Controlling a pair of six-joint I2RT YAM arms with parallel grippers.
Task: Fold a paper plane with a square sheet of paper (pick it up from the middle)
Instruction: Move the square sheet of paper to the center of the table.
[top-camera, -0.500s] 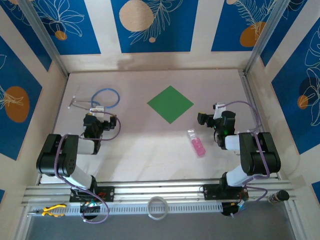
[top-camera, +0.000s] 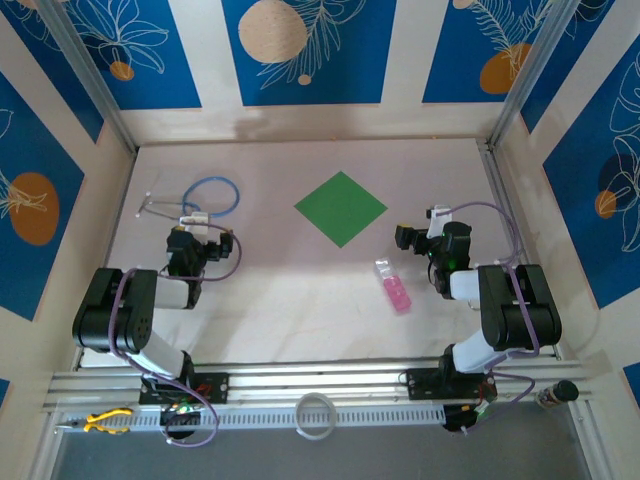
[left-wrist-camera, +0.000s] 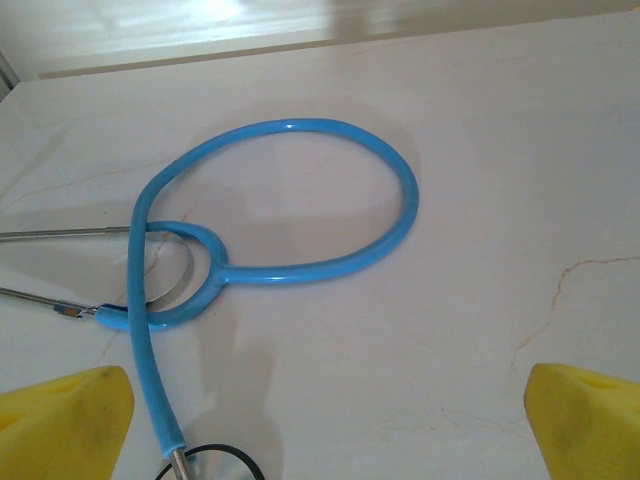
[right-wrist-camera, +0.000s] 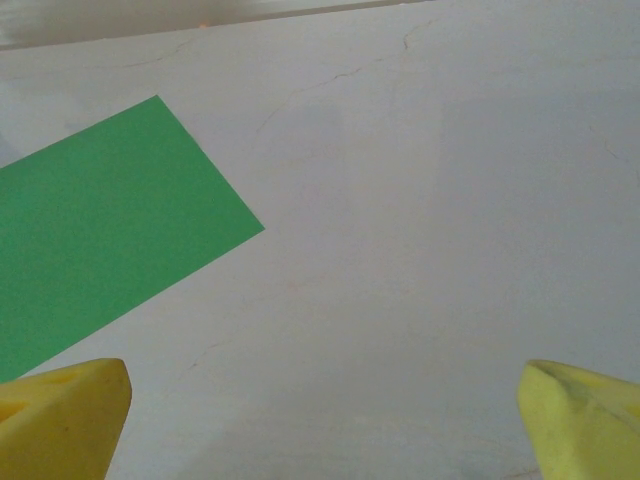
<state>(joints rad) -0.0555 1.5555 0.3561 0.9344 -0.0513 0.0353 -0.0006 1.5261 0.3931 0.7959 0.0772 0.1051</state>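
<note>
Both pincers are released, jaws spread wide with nothing between them. In the wrist views we see each pair of yellow fingertips apart at the frame corners.

The square sheet of paper (top-camera: 340, 208) lies flat and unfolded on the far middle of the table. It is turned like a diamond, with one corner toward the arms, one toward the back wall and one toward each side. Being square it has no long axis, so its diagonals run along the table's depth and width.

The right gripper (top-camera: 404, 238) sits just beyond the sheet's right-hand corner, slightly nearer the bases. From its wrist the sheet (right-wrist-camera: 100, 240) lies ahead and to the left of the right gripper (right-wrist-camera: 320, 430). The small pink bottle (top-camera: 393, 286) lies close by on the near side.

The left gripper (top-camera: 188, 238) stands well apart from the sheet's left corner, and from its own wrist the left gripper (left-wrist-camera: 320, 425) faces the blue-tubed stethoscope (left-wrist-camera: 400, 190).

We judge the right arm the nearer one. To reach the sheet's middle it must move left and away from the bases.
</note>
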